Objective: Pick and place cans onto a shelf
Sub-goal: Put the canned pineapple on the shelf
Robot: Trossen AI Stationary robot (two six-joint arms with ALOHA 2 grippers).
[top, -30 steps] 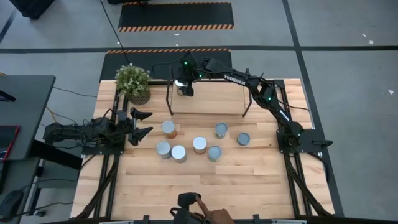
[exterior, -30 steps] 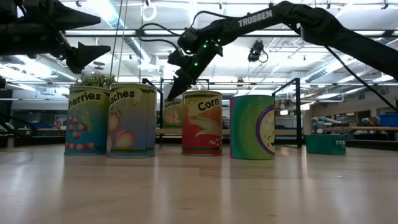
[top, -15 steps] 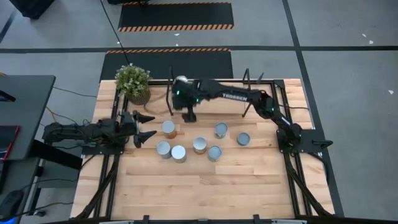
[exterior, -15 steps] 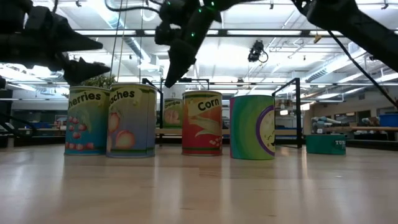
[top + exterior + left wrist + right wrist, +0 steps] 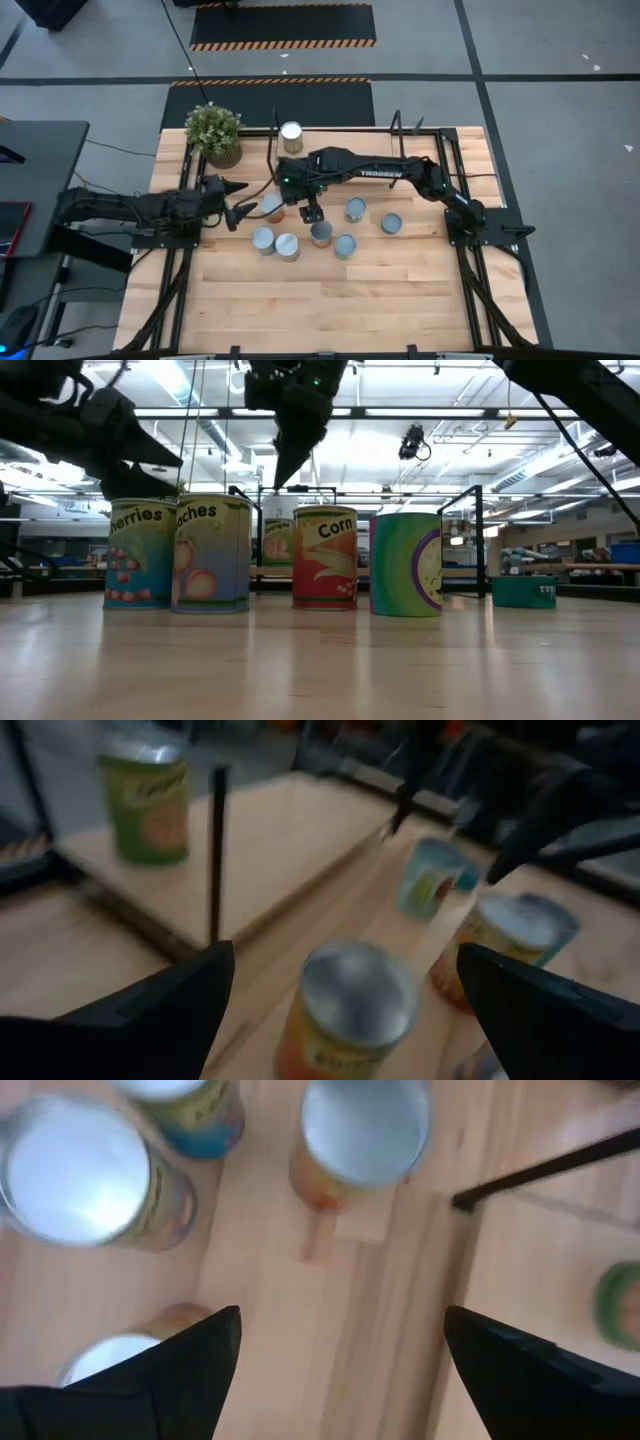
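Seen from level with the counter (image 5: 320, 660), four cans fill the middle of the frame: a cherries can (image 5: 139, 554) at left, a peaches can (image 5: 212, 553) touching its side, a corn can (image 5: 325, 557) at centre and a green-and-purple can (image 5: 406, 564) to its right. A smaller-looking can (image 5: 279, 543) stands farther back between peaches and corn, on the shelf.

The overhead view shows what that level view hides: seven cans sit clustered at centre frame, and the eighth (image 5: 291, 133) stands alone on the shelf (image 5: 335, 155) toward the top. The potted plant (image 5: 214, 133) is at upper left of the counter.

The right gripper (image 5: 313, 212) hangs over the cluster at centre, its jaws spread and holding nothing; its own wrist camera looks straight down on the silvery lids between two dark fingers (image 5: 180, 1370).

The left gripper (image 5: 238, 200) sits left of centre, jaws spread wide, just beside the orange-labelled can (image 5: 271, 207). Its wrist camera shows that can (image 5: 348, 1010) between its fingers (image 5: 160, 1000), not touched, with the shelf can (image 5: 147, 800) at upper left.
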